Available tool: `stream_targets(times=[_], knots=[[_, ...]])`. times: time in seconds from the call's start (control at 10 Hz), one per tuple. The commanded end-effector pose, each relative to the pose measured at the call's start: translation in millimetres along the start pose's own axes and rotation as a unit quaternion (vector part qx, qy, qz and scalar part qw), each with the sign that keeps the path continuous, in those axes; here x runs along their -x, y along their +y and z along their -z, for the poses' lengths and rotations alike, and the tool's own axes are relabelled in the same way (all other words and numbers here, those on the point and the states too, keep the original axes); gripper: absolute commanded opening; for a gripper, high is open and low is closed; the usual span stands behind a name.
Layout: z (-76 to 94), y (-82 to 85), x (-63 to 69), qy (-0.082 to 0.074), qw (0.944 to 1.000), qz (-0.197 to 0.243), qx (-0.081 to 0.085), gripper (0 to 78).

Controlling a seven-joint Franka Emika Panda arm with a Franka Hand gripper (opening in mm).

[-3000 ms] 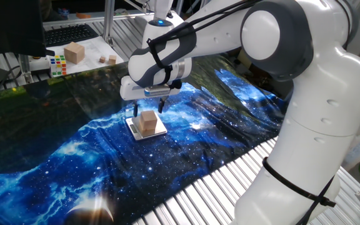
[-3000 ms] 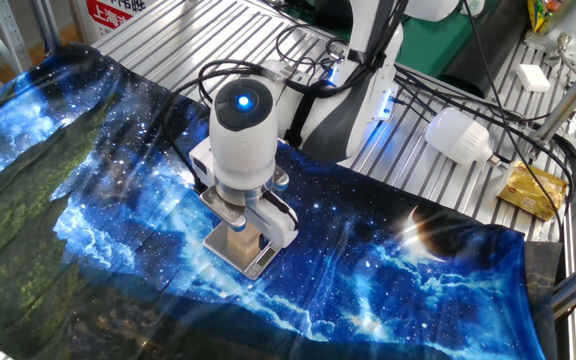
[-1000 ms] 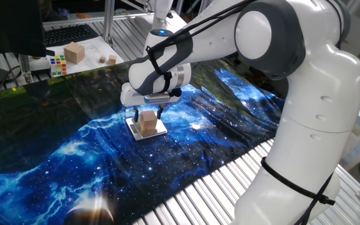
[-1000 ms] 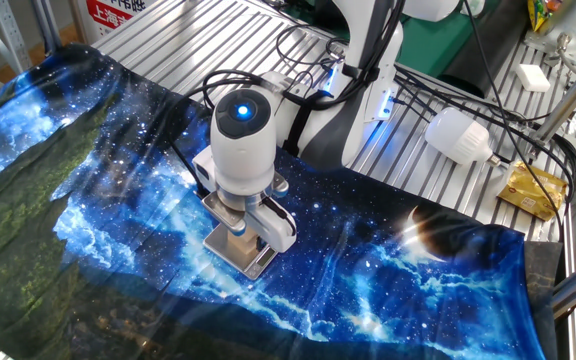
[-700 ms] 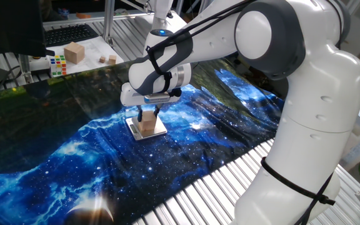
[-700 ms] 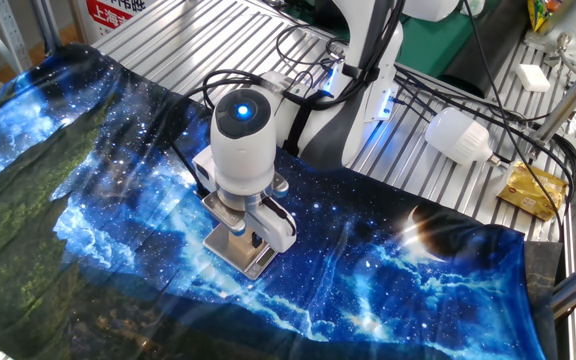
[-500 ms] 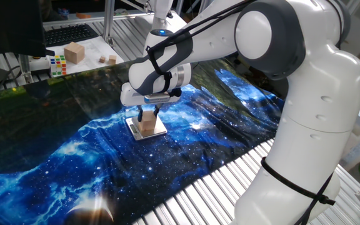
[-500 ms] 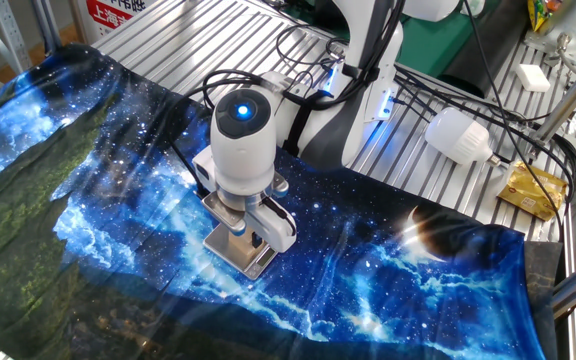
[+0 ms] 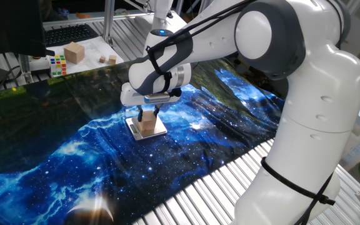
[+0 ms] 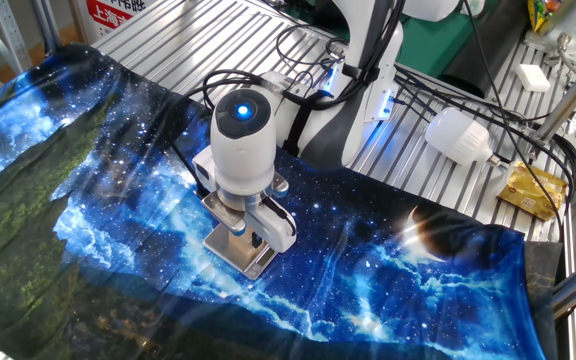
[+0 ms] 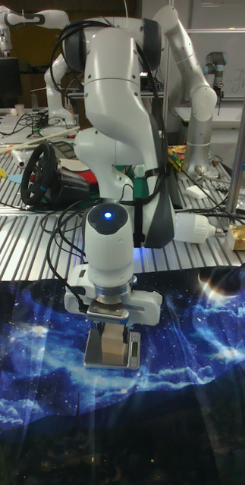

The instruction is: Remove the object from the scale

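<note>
We see the small wooden cube (image 9: 147, 124) resting on the scale (image 9: 133, 132), near the plate's middle. Our gripper (image 9: 147, 115) points straight down over it, fingers (image 11: 134, 349) at the cube's two opposite sides, closing on it. The scale lies flat on the galaxy-print cloth (image 9: 74, 156). Toward ten o'clock from the scale, well apart on a white surface, stand a Rubik's cube (image 9: 57, 65), a larger tan cube (image 9: 74, 52) and two tiny wooden blocks (image 9: 107, 59).
</note>
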State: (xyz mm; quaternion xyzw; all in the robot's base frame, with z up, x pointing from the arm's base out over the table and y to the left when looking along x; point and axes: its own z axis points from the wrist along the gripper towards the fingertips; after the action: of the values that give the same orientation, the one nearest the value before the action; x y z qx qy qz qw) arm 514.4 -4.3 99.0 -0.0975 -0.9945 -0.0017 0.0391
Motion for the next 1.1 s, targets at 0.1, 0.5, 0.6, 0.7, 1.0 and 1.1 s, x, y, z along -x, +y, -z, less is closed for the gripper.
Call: stream_targets(times=[0.1,0.5,0.6,0.7,1.0,1.1], knots=[[28.4,2.6,-5.1,0.000,0.9999,0.008,-0.007,1.2],[39.3,2.2,-4.3,-0.001,0.9998,0.015,-0.012,1.2],[40.3,2.2,-4.1,-0.002,0.9998,0.015,-0.013,1.2],[41.0,2.0,-3.8,-0.002,0.9998,0.015,-0.015,1.2],[41.7,1.5,-3.0,-0.002,0.9997,0.018,-0.014,1.2],[41.7,1.5,-3.0,-0.002,0.9998,0.017,-0.011,1.2]])
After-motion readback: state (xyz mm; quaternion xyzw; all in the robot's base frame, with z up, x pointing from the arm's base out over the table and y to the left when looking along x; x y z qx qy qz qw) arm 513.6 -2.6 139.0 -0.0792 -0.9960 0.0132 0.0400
